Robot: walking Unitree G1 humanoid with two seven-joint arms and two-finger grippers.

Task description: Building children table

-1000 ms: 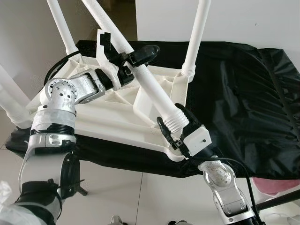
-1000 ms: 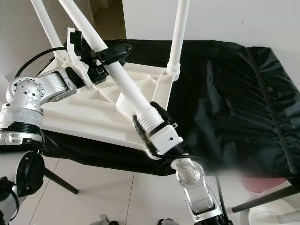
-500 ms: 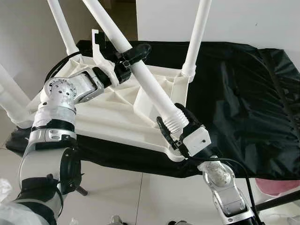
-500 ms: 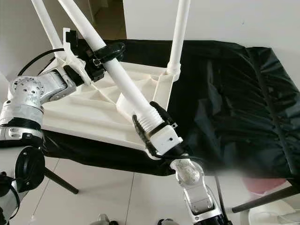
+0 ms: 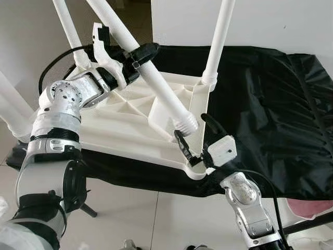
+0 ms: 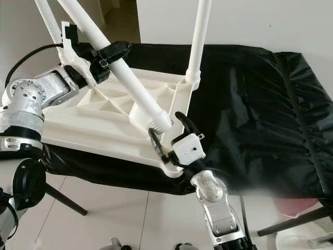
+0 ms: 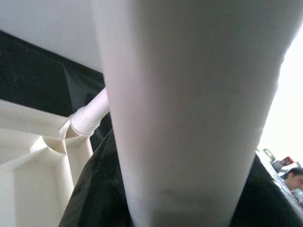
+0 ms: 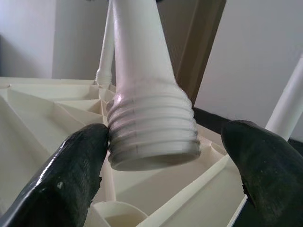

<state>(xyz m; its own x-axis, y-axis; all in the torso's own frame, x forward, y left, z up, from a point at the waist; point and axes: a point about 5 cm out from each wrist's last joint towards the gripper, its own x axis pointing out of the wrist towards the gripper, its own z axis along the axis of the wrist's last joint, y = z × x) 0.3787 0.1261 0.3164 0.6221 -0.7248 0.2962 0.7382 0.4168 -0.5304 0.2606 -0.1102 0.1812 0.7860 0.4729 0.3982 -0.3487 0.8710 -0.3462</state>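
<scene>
Up near the far corner, the left gripper [image 5: 136, 58] is clamped around a slanted white leg [image 5: 156, 86], its silver arm bent at the elbow. Lower down, the right gripper [image 5: 195, 136] is spread wide, its 2 fingers [image 8: 71, 182] flanking the leg's ribbed, threaded end without gripping it. That thread is seen close up in the right wrist view. The upturned tabletop [image 5: 125, 133], ribbed white plastic, lies on a black sheet [image 5: 270, 109].
</scene>
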